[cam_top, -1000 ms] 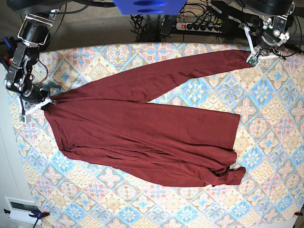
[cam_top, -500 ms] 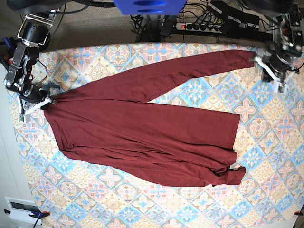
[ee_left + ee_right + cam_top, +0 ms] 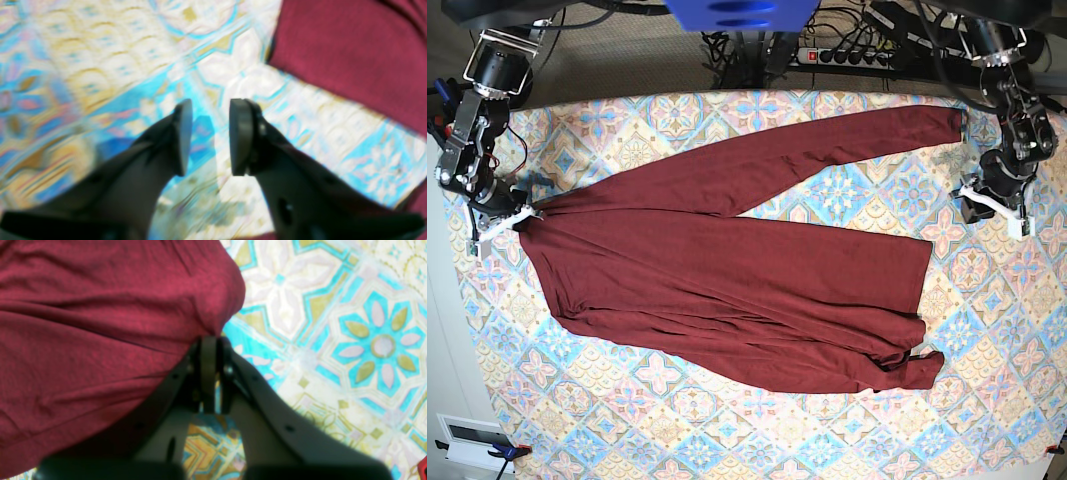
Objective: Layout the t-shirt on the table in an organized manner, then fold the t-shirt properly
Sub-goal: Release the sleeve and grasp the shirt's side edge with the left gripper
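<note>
- The right gripper [image 3: 210, 373] was clamped on an edge of the plain dark maroon knit t-shirt [image 3: 727, 270].
- The left gripper [image 3: 208, 136] stood released, empty, above the pastel diamond-patterned table [image 3: 100, 66]; shirt fabric lay beyond its right finger.

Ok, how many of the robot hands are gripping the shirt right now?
1. The right hand is shut on the shirt at its edge on the base view's left. The left hand is open over the table, beside the shirt.
</note>
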You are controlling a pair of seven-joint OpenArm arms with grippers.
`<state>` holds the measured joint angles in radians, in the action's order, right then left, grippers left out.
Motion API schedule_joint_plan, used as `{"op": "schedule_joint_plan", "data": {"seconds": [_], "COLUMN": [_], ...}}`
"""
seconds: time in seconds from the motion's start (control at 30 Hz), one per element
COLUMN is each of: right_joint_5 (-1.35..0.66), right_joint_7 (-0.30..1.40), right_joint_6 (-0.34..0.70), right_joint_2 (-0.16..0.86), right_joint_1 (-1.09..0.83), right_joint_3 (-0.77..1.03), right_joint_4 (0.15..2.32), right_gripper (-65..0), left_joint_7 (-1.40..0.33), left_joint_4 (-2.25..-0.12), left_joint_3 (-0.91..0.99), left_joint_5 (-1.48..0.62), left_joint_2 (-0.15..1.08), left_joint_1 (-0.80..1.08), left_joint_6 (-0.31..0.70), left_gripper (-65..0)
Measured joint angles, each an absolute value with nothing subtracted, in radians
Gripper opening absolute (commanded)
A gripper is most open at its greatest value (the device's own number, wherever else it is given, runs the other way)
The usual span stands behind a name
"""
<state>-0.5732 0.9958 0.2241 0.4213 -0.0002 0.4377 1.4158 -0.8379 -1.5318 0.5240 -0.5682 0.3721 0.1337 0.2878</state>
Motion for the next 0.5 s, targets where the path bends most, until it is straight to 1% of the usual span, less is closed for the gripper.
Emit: {"op": "schedule_joint_plan", "data": {"seconds": [0.13,0.23,0.33,0.5], "right_joint_5": [-0.574,-0.573,-0.574,-0.573], "right_joint_7": [0.995,0.993,0.993,0.993], "right_joint_6": [0.225,0.224,0.225,0.224], "right_joint_2": [0.419,0.42,0.419,0.419], "right_joint_1": [0.003,0.003,0.004,0.005], "right_joint_3": [0.437,0.435,0.435,0.434], "right_joint_4": [1.416,1.416,1.416,1.416], "right_gripper": [-64.5,-64.5,-64.5,-64.5], "left_joint_7": [-0.856,-0.889,-0.891,-0.876], "left_joint_4": [-1.493,-1.388,-1.293,-1.218], "left_joint_3": [0.486,0.438,0.437,0.439], "left_joint_5": [-0.569,-0.569,-0.572,-0.573], "left_joint_2": [0.338,0.316,0.286,0.277], "left_joint_1": [0.06,-0.025,-0.085,-0.135], "left_joint_6": [0.282,0.288,0.287,0.285], "left_gripper": [-39.4,-39.4,-39.6,-39.6]}}
